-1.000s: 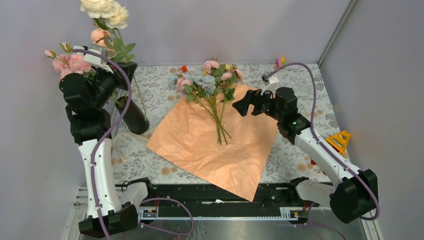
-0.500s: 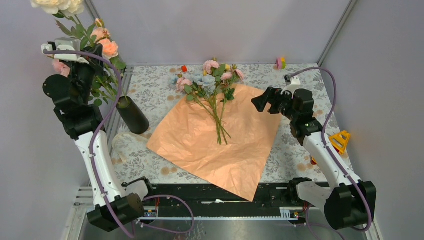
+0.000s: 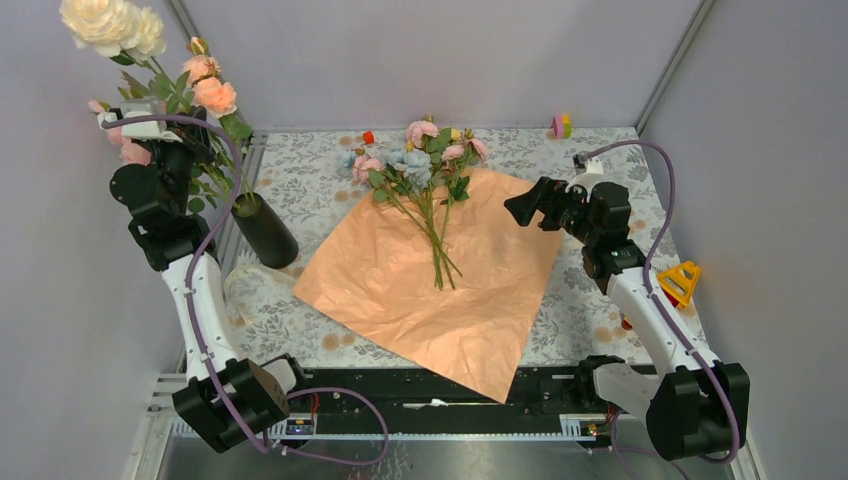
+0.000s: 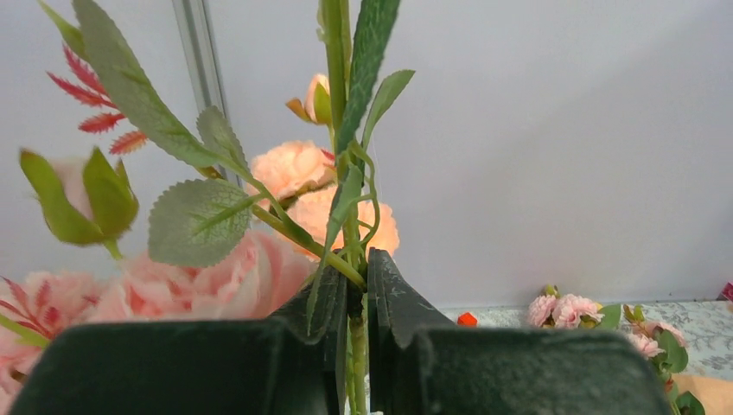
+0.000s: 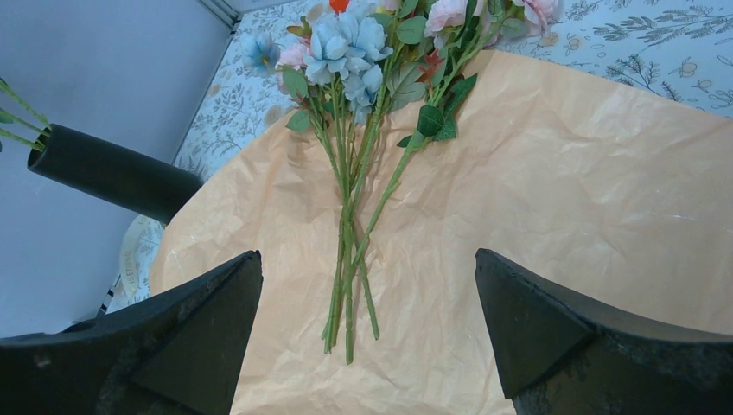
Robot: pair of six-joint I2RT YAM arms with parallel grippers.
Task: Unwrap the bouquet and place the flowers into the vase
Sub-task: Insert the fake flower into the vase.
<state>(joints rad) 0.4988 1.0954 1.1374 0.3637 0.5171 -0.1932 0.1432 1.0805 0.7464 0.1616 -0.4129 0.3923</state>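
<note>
1. Only the left wrist view shows the left gripper pinching a rose stem; in the top view, leaves hide those fingers.
2. Right gripper is spread wide, holding nothing, over the paper's right edge, to the right of the flowers lying on it.
3. Vase stands just left of the paper; the stems at its mouth are cut off in the right wrist view.

black vase, peach paper, green-stemmed flowers, floral-patterned tablecloth

Yellow triangular block, floral tablecloth
</note>
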